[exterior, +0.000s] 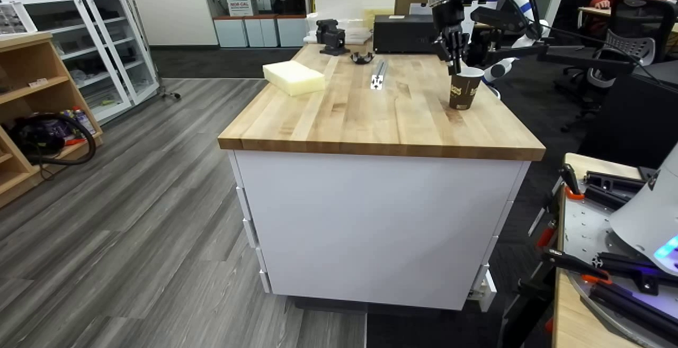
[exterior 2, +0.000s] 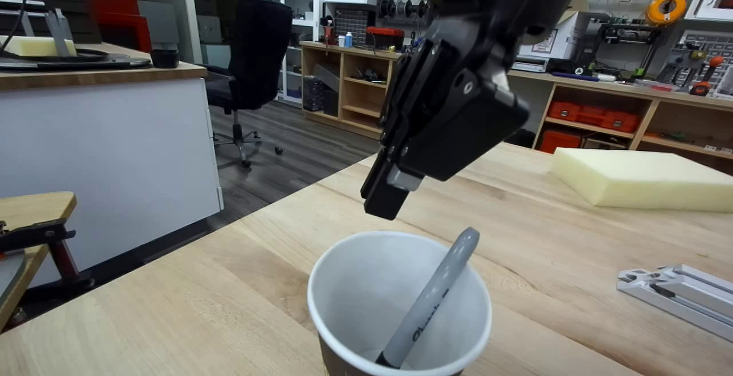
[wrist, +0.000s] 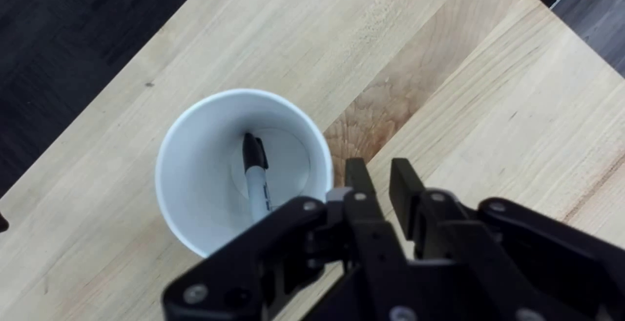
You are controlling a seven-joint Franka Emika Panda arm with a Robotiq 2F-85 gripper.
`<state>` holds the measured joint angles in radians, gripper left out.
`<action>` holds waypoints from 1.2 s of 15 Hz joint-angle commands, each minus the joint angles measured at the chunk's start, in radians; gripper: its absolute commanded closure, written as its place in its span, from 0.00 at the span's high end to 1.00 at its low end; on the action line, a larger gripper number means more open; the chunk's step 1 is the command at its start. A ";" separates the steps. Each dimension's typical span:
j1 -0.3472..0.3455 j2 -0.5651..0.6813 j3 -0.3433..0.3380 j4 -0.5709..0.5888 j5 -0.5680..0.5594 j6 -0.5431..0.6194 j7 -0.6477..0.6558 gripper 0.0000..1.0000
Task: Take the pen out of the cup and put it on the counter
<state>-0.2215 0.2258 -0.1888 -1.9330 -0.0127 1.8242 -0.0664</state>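
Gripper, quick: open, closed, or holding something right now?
Gripper: open by a narrow gap, holding nothing; the gray marker leans inside the paper cup.

Black jointed hand (wrist: 377, 170) with silver screws (wrist: 196, 293), blunt fingers (wrist: 359, 179)

Even brightness over the counter (exterior: 339, 125), soft shadow inside the cup (wrist: 207, 169)

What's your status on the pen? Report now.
Claw slightly open, empty, near the cup. Pen leaning inside. Cup wall may crowd the grasp.
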 commanded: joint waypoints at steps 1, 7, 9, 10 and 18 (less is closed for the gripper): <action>0.010 0.001 -0.001 0.016 -0.023 -0.025 0.037 0.48; 0.004 0.005 -0.007 0.011 -0.073 0.007 0.019 0.87; -0.003 0.005 -0.011 0.007 -0.084 0.025 0.001 0.99; -0.006 0.006 -0.014 0.007 -0.091 0.038 -0.005 1.00; -0.025 0.007 -0.029 0.010 -0.085 0.080 -0.048 0.46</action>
<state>-0.2366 0.2264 -0.2171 -1.9330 -0.0959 1.8908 -0.0917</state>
